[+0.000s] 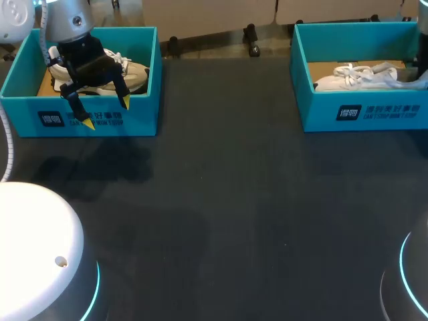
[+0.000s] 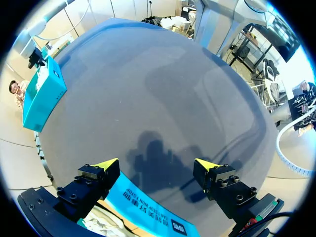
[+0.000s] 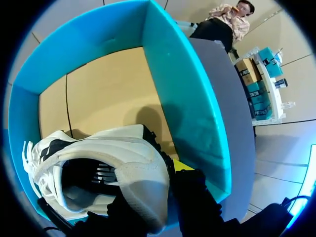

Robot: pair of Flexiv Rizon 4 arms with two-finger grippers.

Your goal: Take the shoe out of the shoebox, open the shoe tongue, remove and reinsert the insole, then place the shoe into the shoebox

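Shoe work done: the shoe [image 3: 113,153] lies in its box [image 3: 187,98]. My right end effector [image 3: 169,171] sits at its heel, perhaps clamped, I cannot tell; left end effector [image 1: 105,112] hangs apart.

Dark table [image 1: 254,200] (matte surface), soft shadows, even light

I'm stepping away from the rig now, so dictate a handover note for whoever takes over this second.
Left gripper: open, above the left shoebox front wall, holding nothing.
Right gripper: at the right shoe heel inside the right shoebox; grip unclear.
Left shoe lies in its box.
Done: shoe taken out, worked on and brought back to its box.
Left: settle shoe in its box, open right gripper.
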